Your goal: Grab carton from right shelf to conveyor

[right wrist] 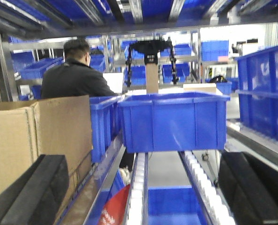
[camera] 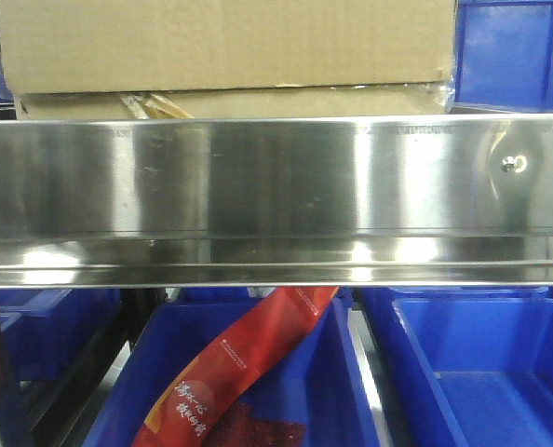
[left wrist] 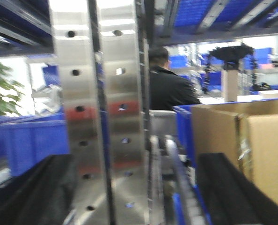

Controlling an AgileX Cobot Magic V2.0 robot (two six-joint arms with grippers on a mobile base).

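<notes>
1. The right shelf [camera: 258, 177] fills the front view with its wide stainless-steel rail. The rail is mirror-smooth with a straight top edge and a stepped lip below.
2. The carton [camera: 225, 42] sits on that shelf behind the rail, and its top is cut off by the frame. It is plain matte brown cardboard with square edges, and yellowish tape shows at its lower front. An upper blue bin [camera: 514, 51] stands just beside its right corner, leaving little room on that side.
3. In the right wrist view the carton [right wrist: 40, 131] lies to the left, with a blue plastic bin [right wrist: 171, 122] near it on white roller tracks [right wrist: 202, 183]. A clear lane runs between the tracks.
4. In the left wrist view the carton [left wrist: 251, 140] is on the right. A shiny perforated steel upright [left wrist: 97, 117] stands left of centre, with a narrow gap between the two.
5. A person in a black jacket [right wrist: 76, 77] stands beyond the carton, back turned.
6. The left gripper [left wrist: 134, 161] has its black padded jaws spread wide and holds nothing.
7. The right gripper [right wrist: 141, 161] likewise has its jaws well apart and empty, and the left pad is near the carton's side.
8. A glossy red packet [camera: 249, 363] leans in a lower bin [camera: 481, 372] under the rail.
9. One small screw [camera: 510, 164] sits on the rail's right part.
</notes>
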